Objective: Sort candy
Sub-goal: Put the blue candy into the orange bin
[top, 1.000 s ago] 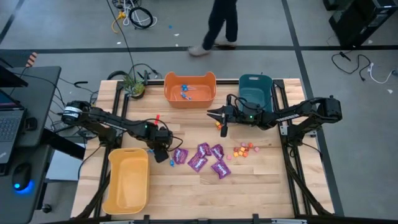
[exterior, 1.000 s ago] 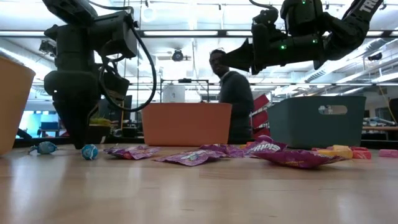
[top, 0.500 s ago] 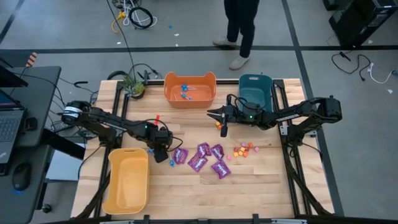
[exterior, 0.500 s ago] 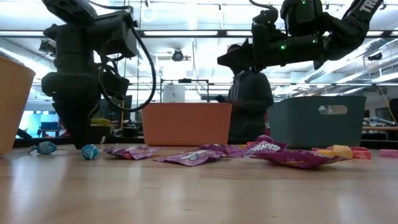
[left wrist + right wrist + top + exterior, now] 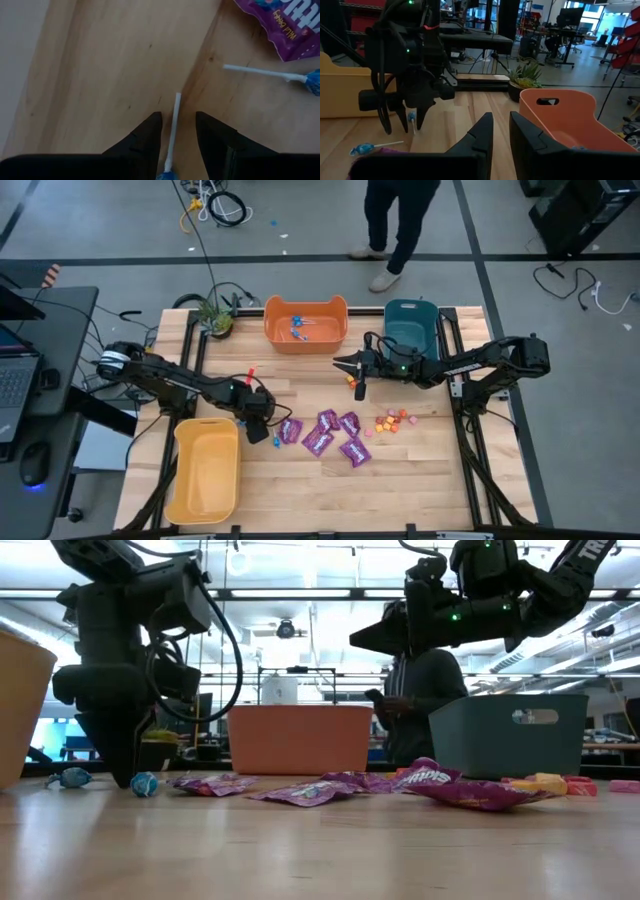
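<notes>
My left gripper (image 5: 258, 423) points down at the table between the yellow bin and the candy. It is open, and its fingertips (image 5: 178, 116) stand on either side of a blue lollipop's white stick (image 5: 173, 131), which lies on the wood. A second lollipop (image 5: 270, 73) lies beside it, next to a purple packet (image 5: 285, 25). More purple packets (image 5: 325, 432) and small orange and pink pieces (image 5: 390, 421) lie mid-table. My right gripper (image 5: 338, 362) hangs level above the table near the orange bin, slightly open (image 5: 501, 116), with nothing between its fingers.
The orange bin (image 5: 305, 302) at the far edge holds a few lollipops, and the teal bin (image 5: 412, 308) stands to its right. The yellow bin (image 5: 180, 470) sits at the near left. A potted plant (image 5: 215, 320) is at the far left corner. A person stands beyond the far edge.
My left arm has dipped slightly; my right arm has kept still. The person beyond the table's far edge has walked toward the right.
</notes>
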